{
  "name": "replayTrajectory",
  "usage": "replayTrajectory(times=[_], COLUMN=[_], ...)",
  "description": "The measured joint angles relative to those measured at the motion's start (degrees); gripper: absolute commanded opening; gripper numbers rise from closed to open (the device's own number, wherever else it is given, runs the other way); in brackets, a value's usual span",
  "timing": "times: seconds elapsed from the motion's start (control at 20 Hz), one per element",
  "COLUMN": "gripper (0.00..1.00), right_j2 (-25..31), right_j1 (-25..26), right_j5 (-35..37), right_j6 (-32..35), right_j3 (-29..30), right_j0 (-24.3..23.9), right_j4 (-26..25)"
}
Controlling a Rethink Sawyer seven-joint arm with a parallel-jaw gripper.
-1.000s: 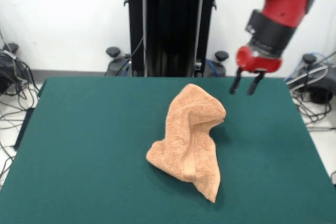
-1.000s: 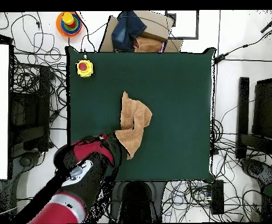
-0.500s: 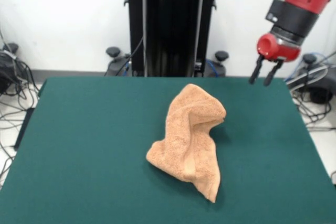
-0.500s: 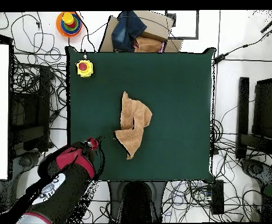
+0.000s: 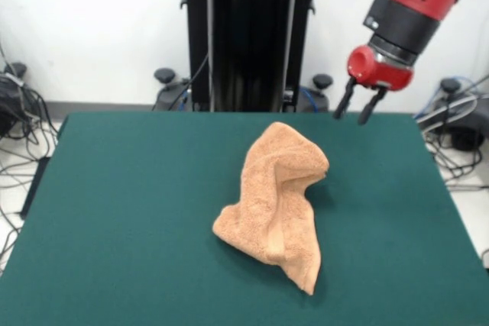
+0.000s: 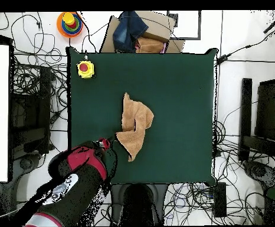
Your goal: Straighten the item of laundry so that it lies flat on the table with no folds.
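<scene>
- The towel [image 5: 279, 196] is lying bunched near the middle of the tabletop [image 5: 122, 211], with one end humped up toward the far side and the other tapering to a corner pointing at the near edge.
- A deep fold is running lengthwise down its middle, so it is lying doubled over itself and nowhere near flat; the straightening is looking barely begun.
- In the overhead view the towel [image 6: 134, 125] is sitting well clear of every table edge, leaving green surface [image 6: 181, 94] open on all sides for spreading it.
- The pincer [image 5: 354, 107] is hanging above the far right part of the tabletop, apart from the cloth, fingers parted a little and pointing down, holding nothing.
- It is probably being held high and off to the side to keep clear of the hump before a descent onto an edge.
- A yellow box with a red button [image 6: 85, 68] is sitting on a corner of the tabletop in the overhead view, well apart from the towel and unlikely to obstruct.
</scene>
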Motion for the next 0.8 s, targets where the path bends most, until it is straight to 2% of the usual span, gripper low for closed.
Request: replayTrajectory(times=[0.5,0.8], gripper=[1.00,1.00], right_j2=[-3.5,-6.2], right_j1=[1.0,3.7], right_j5=[0.0,0.0], right_j6=[0.0,0.0], right_j3=[0.0,0.0], right_j0=[3.0,5.6], right_j4=[0.0,0.3])
